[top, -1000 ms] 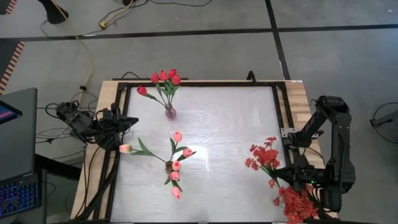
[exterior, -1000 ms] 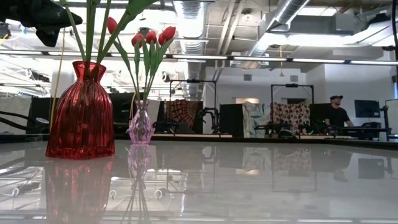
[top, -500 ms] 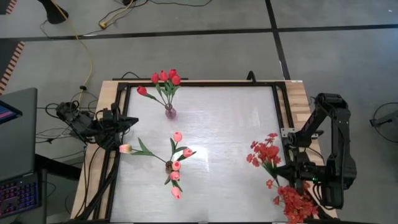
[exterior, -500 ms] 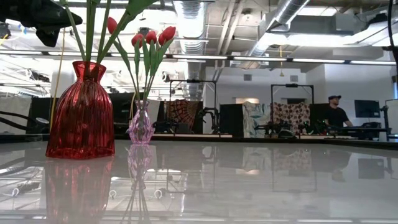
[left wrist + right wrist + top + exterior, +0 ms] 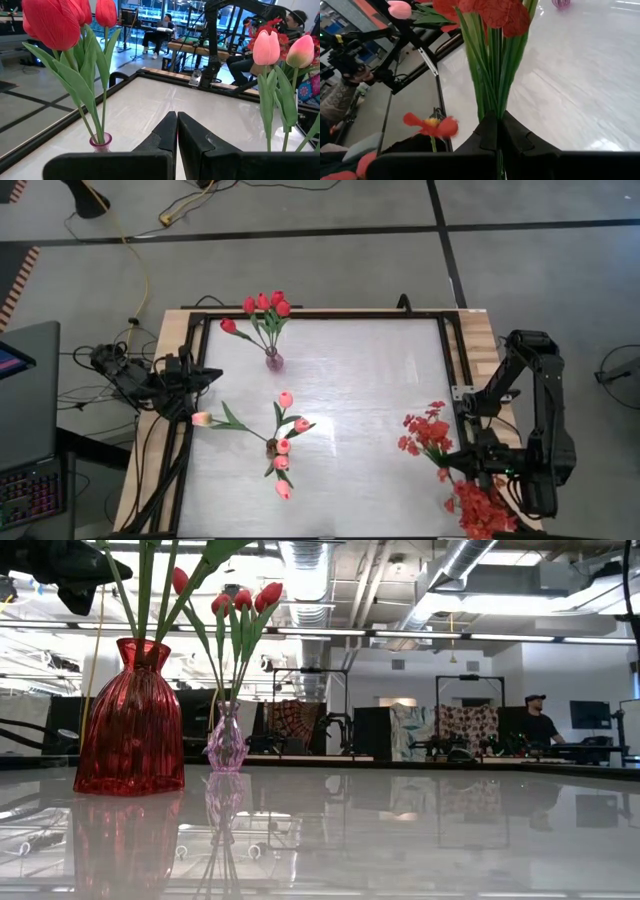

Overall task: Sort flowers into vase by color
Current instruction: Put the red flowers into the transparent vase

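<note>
Red tulips (image 5: 265, 306) stand with their stems in a small pink glass vase (image 5: 273, 361) at the table's far side; the low view shows this vase (image 5: 227, 741) too. Pink tulips (image 5: 283, 442) stand in a ribbed red vase (image 5: 131, 721) near the table's middle. My right gripper (image 5: 462, 461), near the right edge, is shut on a spray of small red blossoms (image 5: 428, 430). A second red cluster (image 5: 481, 508) shows at the near right corner. My left gripper (image 5: 177, 131) waits shut at the left edge (image 5: 207, 373). My right gripper pinches the spray's green stems (image 5: 494, 102), several together, between its two fingers. The fingers come from the table's right side, slanting slightly down. The stems run on beyond the fingertips, roughly along the fingers. The blossoms (image 5: 489, 10) are lifted clear over the table.
A black frame (image 5: 452, 350) borders the glossy white table. Cables and a laptop (image 5: 28, 405) lie beyond the left edge. A loose red blossom (image 5: 432, 125) shows close beside my right gripper. A wide bare stretch (image 5: 365, 380) lies between the vases and the right arm. People sit in the room behind.
</note>
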